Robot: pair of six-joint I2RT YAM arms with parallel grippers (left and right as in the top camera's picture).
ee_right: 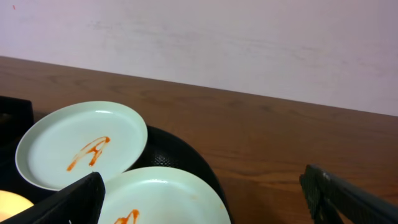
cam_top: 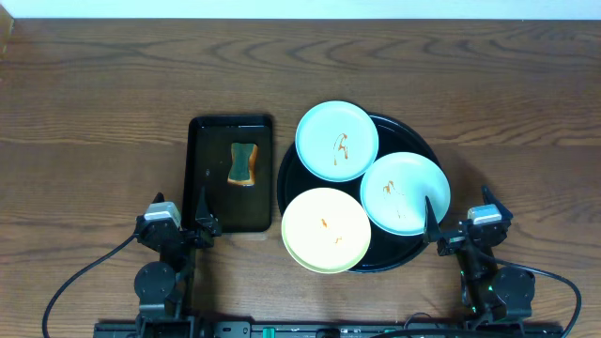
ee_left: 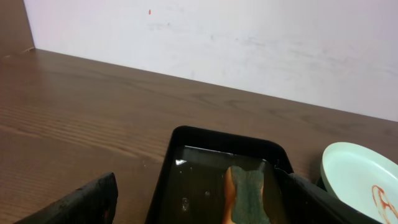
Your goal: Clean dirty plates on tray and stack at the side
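Three dirty plates lie overlapping on the round black tray (cam_top: 410, 138), each smeared with orange sauce. One mint plate (cam_top: 336, 141) is at the back, a second mint plate (cam_top: 405, 192) is at the right, and a yellow plate (cam_top: 326, 229) is at the front. My left gripper (cam_top: 183, 225) stands open at the near end of the rectangular tray, holding nothing. My right gripper (cam_top: 460, 230) stands open at the round tray's near right rim, also holding nothing. In the right wrist view its gripper (ee_right: 205, 208) spans the near mint plate (ee_right: 168, 196); the far mint plate (ee_right: 81, 143) lies beyond.
A black rectangular tray (cam_top: 208, 178) with shallow water holds an orange-and-green sponge (cam_top: 243, 164), left of the round tray. The left wrist view has the sponge (ee_left: 245, 193) between that gripper's (ee_left: 202, 211) fingers, farther out. Bare wooden table surrounds both trays.
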